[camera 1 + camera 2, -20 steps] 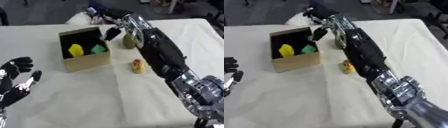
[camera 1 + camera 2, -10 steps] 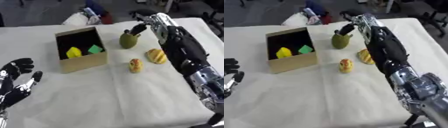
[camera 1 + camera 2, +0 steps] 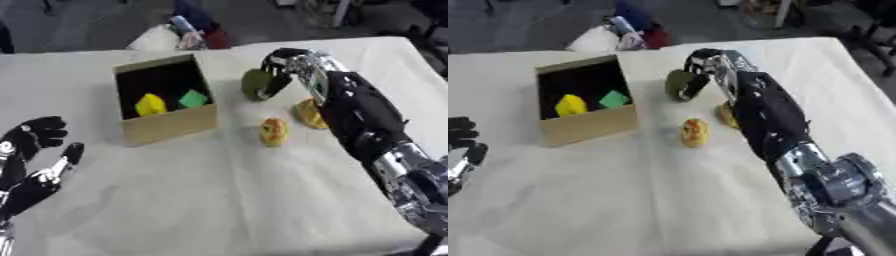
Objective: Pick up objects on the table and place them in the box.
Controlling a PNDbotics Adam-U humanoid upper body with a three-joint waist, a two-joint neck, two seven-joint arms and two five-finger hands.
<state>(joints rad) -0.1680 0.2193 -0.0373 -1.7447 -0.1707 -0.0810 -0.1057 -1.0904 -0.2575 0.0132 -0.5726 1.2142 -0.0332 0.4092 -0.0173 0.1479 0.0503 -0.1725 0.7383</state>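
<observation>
An open cardboard box stands at the left of the middle, with a yellow piece and a green piece inside. Right of it stands an olive-green fruit. My right hand reaches in from the right and its fingers curl over this fruit's top and right side. A small yellow-orange object lies in front of the fruit. An orange object lies beside it, partly hidden by my right forearm. My left hand rests open at the lower left, fingers pointing right.
A white cloth covers the table. Bags and clutter lie just beyond the far edge behind the box. My right forearm stretches across the table's right side.
My right hand has moved from over the box's far right corner to the right, then settled on the olive-green fruit with its fingers curled round it. The left hand has not moved.
</observation>
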